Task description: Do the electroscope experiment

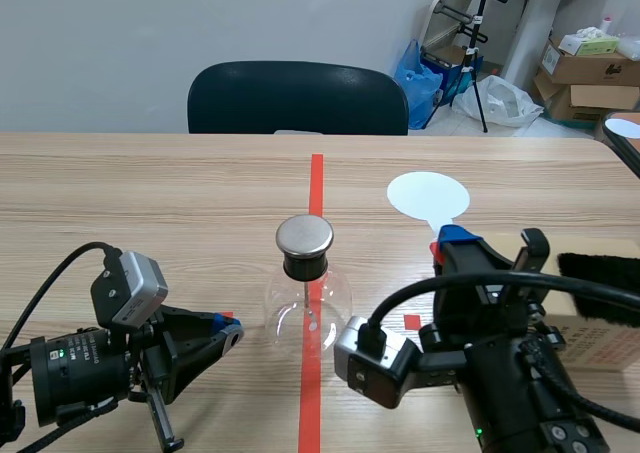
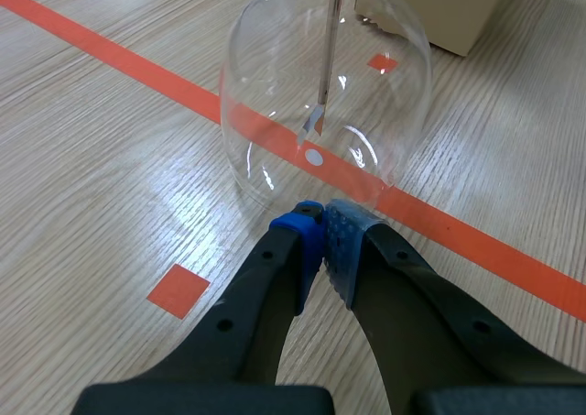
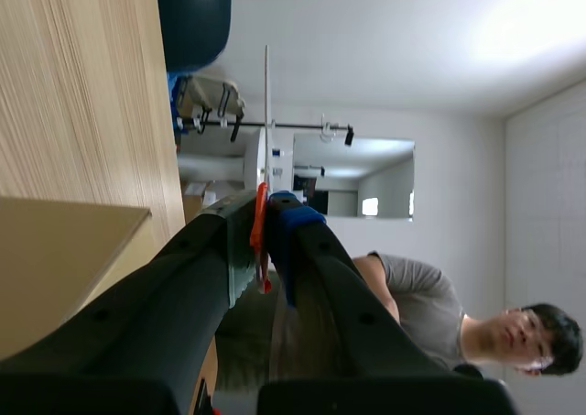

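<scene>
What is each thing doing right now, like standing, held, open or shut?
glass flask: standing upright on the red tape line, capped, not gripped.
metal cap: sitting on the flask's neck.
white paddle: gripped at its orange handle by the right gripper.
left gripper: shut on nothing, tips close to the flask's base.
right gripper: shut on the white paddle.

Scene view: from the robot's own side, facing forward across the surface (image 1: pixel 150 183). Left wrist view: steeply down, close behind the left tool (image 2: pixel 322 236), with the flask (image 2: pixel 325 103) just ahead, shared with the scene view. Right wrist view: rolled sideways, facing outward past the right tool (image 3: pixel 261 236) and its white paddle (image 3: pixel 260 215), also shared.
</scene>
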